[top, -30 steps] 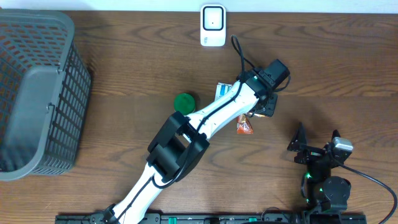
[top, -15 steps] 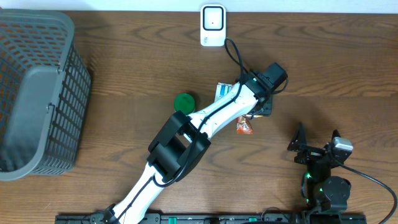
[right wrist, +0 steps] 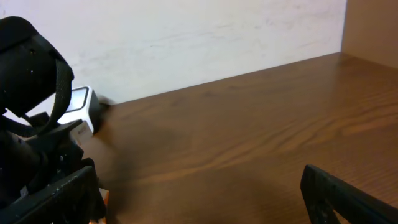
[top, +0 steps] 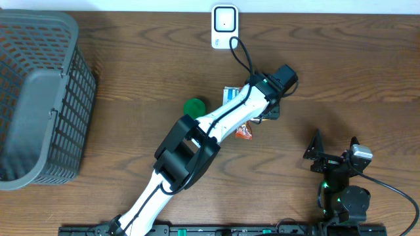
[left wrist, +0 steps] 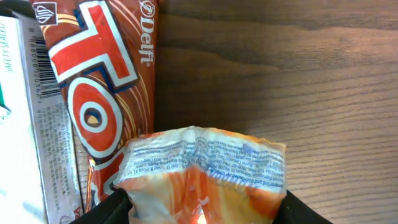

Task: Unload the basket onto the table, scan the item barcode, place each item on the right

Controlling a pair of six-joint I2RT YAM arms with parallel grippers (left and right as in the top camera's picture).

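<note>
Your left gripper (left wrist: 202,214) pinches the orange snack packet (left wrist: 202,165) — firmly, it seems — beside a chocolate bar (left wrist: 102,93); right gripper (top: 335,151) gapes wide, empty, near right.

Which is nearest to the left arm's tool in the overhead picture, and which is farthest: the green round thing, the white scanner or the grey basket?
From the left tool, gripping the orange packet:
1. Green round thing, close by on its left.
2. White scanner, at the table's far edge.
3. Grey basket, far off at the left end.
</note>
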